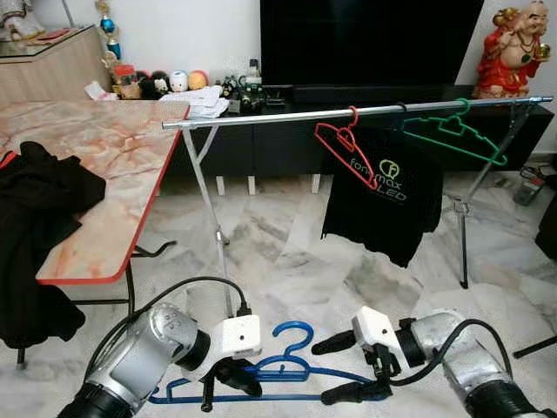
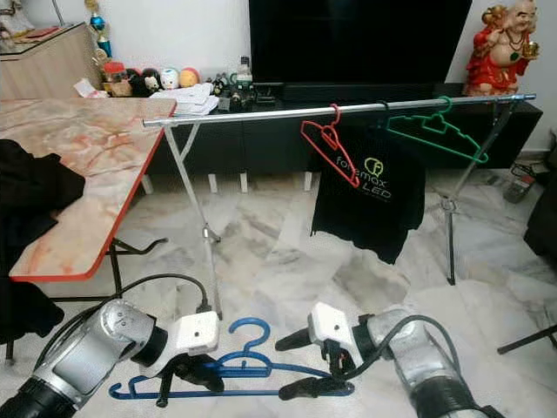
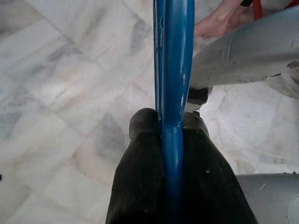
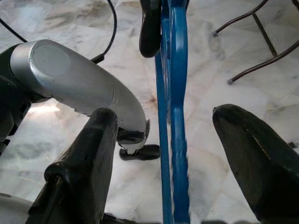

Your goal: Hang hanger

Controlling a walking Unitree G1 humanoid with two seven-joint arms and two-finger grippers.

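Note:
A blue plastic hanger (image 1: 287,370) hangs low over the marble floor between my two arms, hook up. My left gripper (image 1: 222,381) is shut on its left part; in the left wrist view both black fingers (image 3: 140,177) pinch the blue bar (image 3: 174,70). My right gripper (image 1: 344,370) is open at the hanger's right end, one finger above and one below. The right wrist view has the blue bar (image 4: 173,116) running between spread fingers (image 4: 88,158) without touching them. A silver clothes rail (image 1: 261,119) crosses the room ahead at about table height.
On the rail hang a red hanger (image 1: 344,152), a black printed shirt (image 1: 387,200) and a green hanger (image 1: 452,135). A marble-top table (image 1: 96,165) with black clothes (image 1: 43,200) stands at the left. A dark TV cabinet (image 1: 278,131) and a red statue (image 1: 513,52) stand behind.

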